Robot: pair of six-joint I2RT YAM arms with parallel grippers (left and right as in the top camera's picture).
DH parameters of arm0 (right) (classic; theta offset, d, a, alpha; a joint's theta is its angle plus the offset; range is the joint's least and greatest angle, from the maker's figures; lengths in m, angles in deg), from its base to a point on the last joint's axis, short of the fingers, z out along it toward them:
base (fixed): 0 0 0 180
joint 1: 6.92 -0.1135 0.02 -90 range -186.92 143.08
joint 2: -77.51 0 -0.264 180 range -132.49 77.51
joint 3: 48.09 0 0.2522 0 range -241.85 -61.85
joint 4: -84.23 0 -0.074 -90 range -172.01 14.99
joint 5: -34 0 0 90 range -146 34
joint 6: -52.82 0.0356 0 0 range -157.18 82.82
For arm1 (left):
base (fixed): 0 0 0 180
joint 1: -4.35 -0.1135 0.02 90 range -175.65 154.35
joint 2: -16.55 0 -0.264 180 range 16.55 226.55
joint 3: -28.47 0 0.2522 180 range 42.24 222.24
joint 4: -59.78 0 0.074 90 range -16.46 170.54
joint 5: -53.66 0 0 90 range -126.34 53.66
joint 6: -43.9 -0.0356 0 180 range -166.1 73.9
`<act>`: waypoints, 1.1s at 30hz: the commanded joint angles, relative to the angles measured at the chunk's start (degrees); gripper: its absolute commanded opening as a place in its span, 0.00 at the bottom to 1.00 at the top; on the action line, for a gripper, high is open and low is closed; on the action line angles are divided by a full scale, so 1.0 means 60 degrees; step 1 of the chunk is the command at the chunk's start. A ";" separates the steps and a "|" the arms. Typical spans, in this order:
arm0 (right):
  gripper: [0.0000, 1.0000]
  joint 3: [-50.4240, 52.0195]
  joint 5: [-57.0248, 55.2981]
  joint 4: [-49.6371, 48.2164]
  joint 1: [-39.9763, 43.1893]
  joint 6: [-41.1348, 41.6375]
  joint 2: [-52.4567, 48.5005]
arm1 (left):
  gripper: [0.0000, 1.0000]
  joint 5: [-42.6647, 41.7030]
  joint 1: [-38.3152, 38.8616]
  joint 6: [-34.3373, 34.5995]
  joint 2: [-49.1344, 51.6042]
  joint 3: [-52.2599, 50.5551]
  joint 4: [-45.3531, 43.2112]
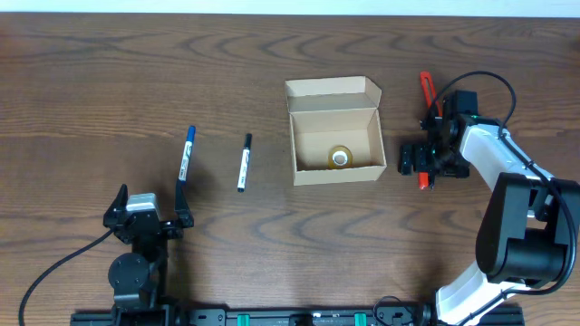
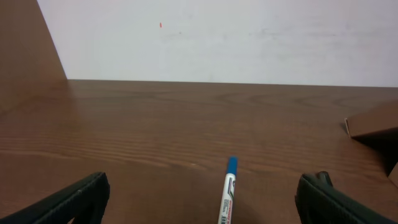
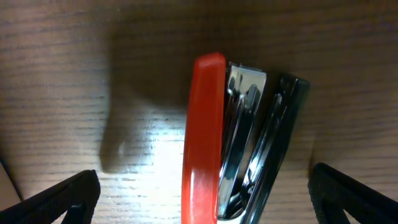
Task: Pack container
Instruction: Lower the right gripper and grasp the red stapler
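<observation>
Container (image 1: 337,174): tan cardboard box at mid-tabletop (image 1: 91,72), its lid flap folded back on the far side so the mouth faces straight up, ready for loading from above.
Inside: a small tape roll (image 1: 340,158) near the front wall; most of the floor is bare.
Right pincer (image 1: 424,163): jaws spread as wide as they go, holding nothing, poised over the red stapler (image 3: 205,137) with a finger on either side of it. It looks lined up for a grasp; its height above the stapler I cannot tell.
Stapler lie: on its side, just right of the box, long axis running front to back, so the jaws would close across its narrow width.
Left pincer (image 1: 150,206): wide open and empty, near the front-left edge, facing the blue marker (image 1: 187,154).
Black marker (image 1: 244,163): between the blue one and the box, apart from both.
Room: bare wood surrounds every item. The box's right wall is the closest edge to the right arm — a lift before crossing seems wise.
</observation>
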 commanded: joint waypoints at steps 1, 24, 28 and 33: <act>0.99 0.0044 -0.0259 -0.0025 0.0073 0.0251 -0.0080 | 0.95 -0.0160 -0.0036 -0.0131 -0.0062 -0.0124 0.0495; 0.99 0.0044 -0.0634 -0.0386 0.0076 0.0408 -0.0608 | 0.95 -0.0160 -0.0036 -0.0131 -0.0062 -0.0124 0.0495; 0.93 0.0044 -0.0634 -0.0426 0.0076 0.0404 -0.0608 | 0.95 -0.0160 -0.0036 -0.0131 -0.0062 -0.0124 0.0495; 0.86 0.0044 -0.0634 -0.0452 0.0076 0.0441 -0.0608 | 0.95 -0.0160 -0.0036 -0.0131 -0.0062 -0.0124 0.0495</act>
